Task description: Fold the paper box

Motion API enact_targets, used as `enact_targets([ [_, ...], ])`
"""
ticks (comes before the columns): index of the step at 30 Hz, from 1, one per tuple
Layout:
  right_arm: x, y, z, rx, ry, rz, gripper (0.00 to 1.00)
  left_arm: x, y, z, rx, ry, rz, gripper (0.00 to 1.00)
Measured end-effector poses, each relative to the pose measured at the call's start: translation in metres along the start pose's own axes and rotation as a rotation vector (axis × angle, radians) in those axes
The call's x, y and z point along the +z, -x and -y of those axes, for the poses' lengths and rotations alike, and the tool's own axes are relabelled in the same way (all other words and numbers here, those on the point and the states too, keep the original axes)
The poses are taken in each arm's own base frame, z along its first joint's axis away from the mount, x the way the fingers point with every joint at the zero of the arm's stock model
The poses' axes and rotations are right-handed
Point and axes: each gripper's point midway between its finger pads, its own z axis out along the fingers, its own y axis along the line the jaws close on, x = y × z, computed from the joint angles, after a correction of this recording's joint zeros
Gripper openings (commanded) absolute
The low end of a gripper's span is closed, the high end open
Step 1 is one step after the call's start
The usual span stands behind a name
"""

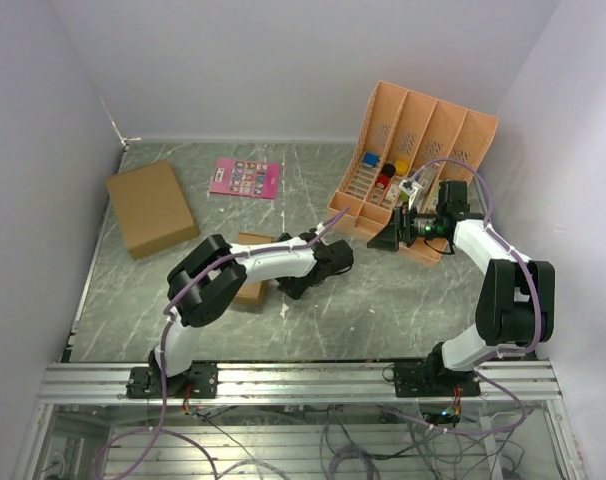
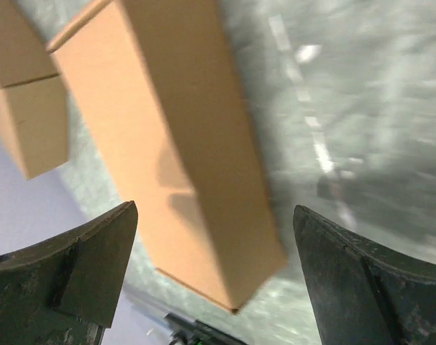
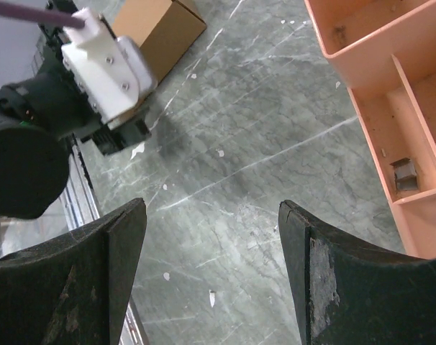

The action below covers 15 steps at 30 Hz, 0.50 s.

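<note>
White arms (image 1: pixel 273 262), black joints (image 1: pixel 208 280) (purple cables (image 3: pixel 31 12), scuffed fingers (image 3: pixel 333 280))

A large plain brown cardboard box (image 1: pixel 151 208) lies flat at the far left of a green marbled surface (image 1: pixel 373 300), close beside a pink printed sheet (image 1: pixel 245 177) lying nearer the back wall. At far right sits an orange divided rack (image 1: pixel 433 125), with a blue item (image 1: pixel 371 158), a yellow item (image 1: pixel 401 167) and a red item (image 1: pixel 383 181) in its low front compartments. A small grey piece (image 3: pixel 403 175) rests in one compartment. An aluminium rail (image 1: pixel 303 380) runs along the near edge.
</note>
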Motion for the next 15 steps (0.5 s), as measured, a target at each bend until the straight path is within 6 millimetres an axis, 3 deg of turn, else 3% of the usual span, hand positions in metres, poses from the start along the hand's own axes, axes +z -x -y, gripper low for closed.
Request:
enact_targets([
  [4, -0.001, 0.000, -0.001, 0.002, 0.004, 0.002, 0.73, -0.020, 0.013, 0.029, -0.036, -0.150, 0.074, 0.99],
  [9, -0.001, 0.000, 0.000, -0.003, 0.003, 0.003, 0.73, -0.061, 0.029, 0.038, -0.131, -0.350, 0.204, 0.99],
  [13, -0.002, -0.002, 0.000, -0.025, 0.007, -0.005, 0.65, -0.097, 0.035, 0.016, -0.287, -0.551, 0.346, 0.87],
  [15, -0.002, -0.003, -0.001, -0.040, 0.013, -0.008, 0.60, -0.097, 0.037, -0.012, -0.430, -0.647, 0.401, 0.86],
])
